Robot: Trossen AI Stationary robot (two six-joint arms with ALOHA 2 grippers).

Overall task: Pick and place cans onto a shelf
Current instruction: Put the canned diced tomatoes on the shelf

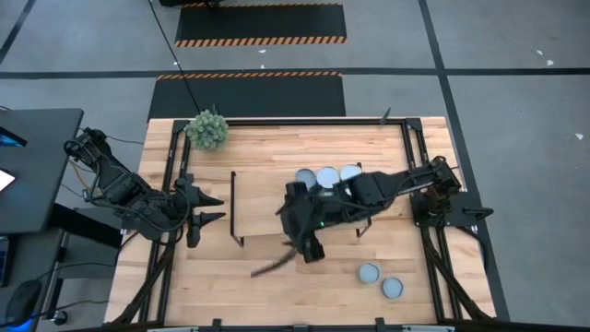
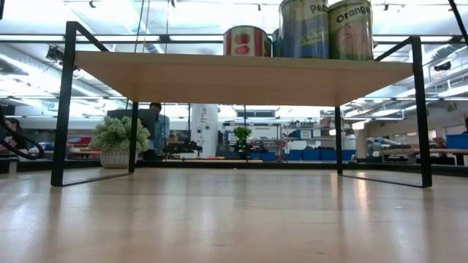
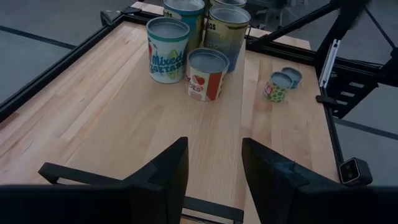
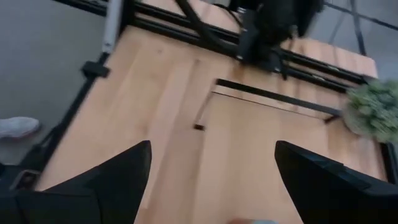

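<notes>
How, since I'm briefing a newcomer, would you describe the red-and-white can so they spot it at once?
Find the shelf, a light-wood board on black rods; cans cluster at one end. The red-and-white can is on the cluster's side toward the left gripper, beside the teal-labelled can. It is the shortest and alone bears red.

A spiky green plant ball (image 1: 207, 129) sits at the table's (image 1: 267, 277) far-left corner

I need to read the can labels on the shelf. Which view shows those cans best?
The left wrist view: the cans on the shelf stand unblocked, labels facing the camera. The low view shows only three cans, cropped at the top. The high view shows only silvery tops, partly under the right arm. The right wrist view shows none.
</notes>
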